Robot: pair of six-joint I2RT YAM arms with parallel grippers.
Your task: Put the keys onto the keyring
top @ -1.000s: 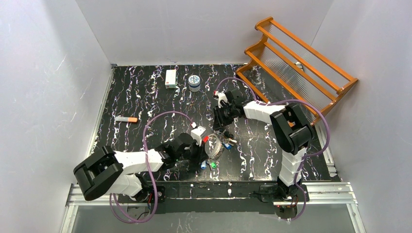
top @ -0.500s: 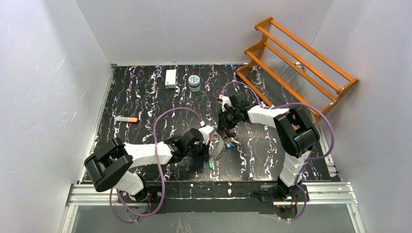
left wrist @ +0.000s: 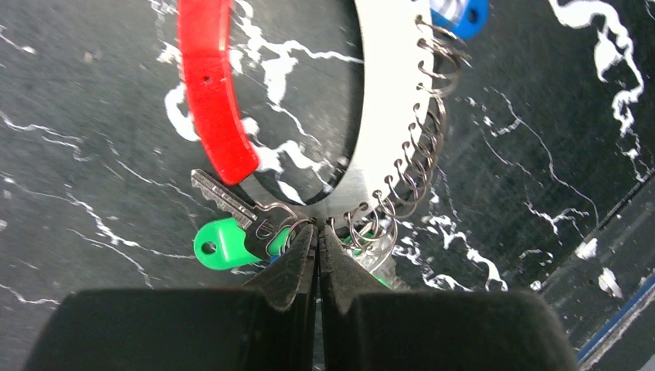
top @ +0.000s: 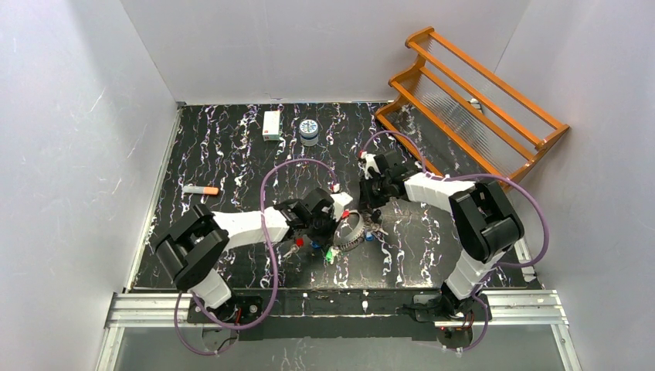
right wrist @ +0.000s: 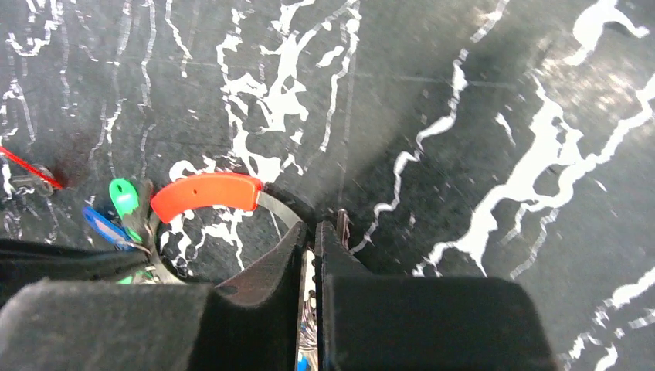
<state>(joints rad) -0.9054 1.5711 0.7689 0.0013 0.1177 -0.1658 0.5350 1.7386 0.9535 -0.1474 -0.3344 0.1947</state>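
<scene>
The keyring (top: pixel 354 230) is a wide silver band with a red section (right wrist: pixel 207 192) and several small wire rings (left wrist: pixel 413 174) along its edge. It lies mid-table between both arms. My left gripper (left wrist: pixel 315 226) is shut, its tips pinched at the band's (left wrist: pixel 386 116) near rim. A green-capped key (left wrist: pixel 220 243) and a bare silver key (left wrist: pixel 224 197) lie just left of the tips, and a blue cap (left wrist: pixel 463 14) shows at the far side. My right gripper (right wrist: pixel 313 226) is shut on the band's opposite side, with the metal strip showing between its fingers.
Green (top: pixel 329 253) and red (top: pixel 300 242) key caps lie near the ring's front. At the back stand a white box (top: pixel 271 124) and a round tin (top: pixel 310 131). An orange-tipped tube (top: pixel 200 189) lies at the left. A wooden rack (top: pixel 471 100) leans at the back right.
My left gripper has shifted a little at the ring and shut. The right gripper moved sideways to the ring's far side and shut. The ring and keys shifted slightly.
</scene>
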